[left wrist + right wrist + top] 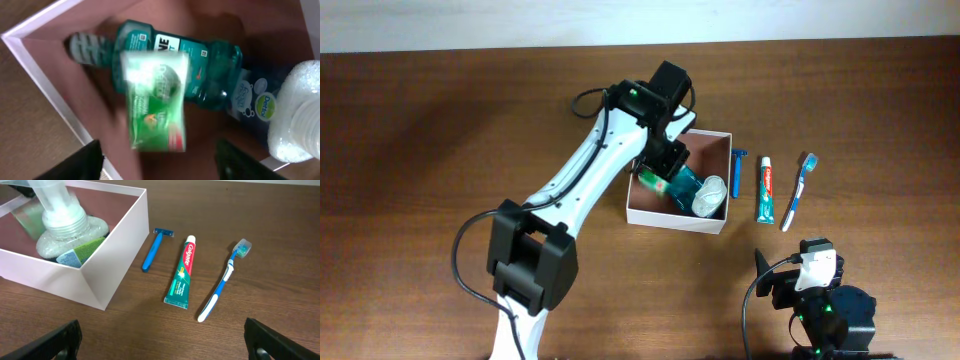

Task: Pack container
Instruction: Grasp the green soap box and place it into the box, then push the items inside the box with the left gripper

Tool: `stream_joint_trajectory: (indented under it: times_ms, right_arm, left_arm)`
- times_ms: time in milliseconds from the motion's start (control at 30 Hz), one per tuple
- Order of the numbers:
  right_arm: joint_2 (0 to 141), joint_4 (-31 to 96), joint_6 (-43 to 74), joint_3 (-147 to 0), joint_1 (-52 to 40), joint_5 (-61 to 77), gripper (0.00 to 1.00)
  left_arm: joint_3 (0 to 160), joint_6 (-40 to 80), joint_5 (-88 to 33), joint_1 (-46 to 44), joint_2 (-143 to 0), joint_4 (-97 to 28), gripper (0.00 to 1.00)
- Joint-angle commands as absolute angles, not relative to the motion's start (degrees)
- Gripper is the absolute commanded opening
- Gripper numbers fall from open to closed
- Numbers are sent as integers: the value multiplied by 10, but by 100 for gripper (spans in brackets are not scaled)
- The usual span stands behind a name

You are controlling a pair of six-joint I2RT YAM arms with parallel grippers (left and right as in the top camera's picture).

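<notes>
The container (676, 221) is a white square box with a pinkish-brown inside, seen in the left wrist view (31, 56) and the right wrist view (116, 255). In it lie a teal mouthwash bottle (686, 184) (210, 60) and a clear bottle with a white cap (710, 196) (60, 220). A green soap pack (156, 100) shows blurred over the mouthwash, also in the overhead view (651, 181). My left gripper (665, 160) (160, 162) is open just above the box's left part, apart from the pack. My right gripper (810, 272) (162, 340) is open and empty, near the front edge.
To the right of the box lie a blue razor (739, 170) (152, 250), a toothpaste tube (765, 190) (182, 275) and a blue and white toothbrush (798, 190) (222, 282), side by side on the brown wooden table.
</notes>
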State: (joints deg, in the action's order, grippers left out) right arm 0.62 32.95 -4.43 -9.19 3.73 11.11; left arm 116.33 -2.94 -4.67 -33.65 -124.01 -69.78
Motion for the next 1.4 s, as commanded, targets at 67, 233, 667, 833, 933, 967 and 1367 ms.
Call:
stream_joint_trajectory:
  times_ms: [67,233,667,833,933,967,1367]
  right_arm:
    - [2,330,-40,-88,42,116,99]
    - [2,329,-40,-88,42,116,99]
    - [2,330,-40,-88,42,116,99]
    - [2,330,-40,-88,42,116,99]
    - [2,330,-40,-88,42,116,99]
    - [2,329,-40,-88,42,116,99]
    - [2,330,-40,-88,42,116,99]
  left_arm:
    - [1172,-42,-61,-336,-1235,-705,76]
    - [1172,-3,-7,-310,-1235,-714,74]
    - [1172,15,-2,-281,-1287,-679,64]
    - [1172,17,-1,-280,-1314,-672,41]
    - [1172,58,28,-271,-1316,-671,25]
    - [1172,74,38,-267,-1316,-671,21]
    - [1172,176,42,-193,-1316,-692,13]
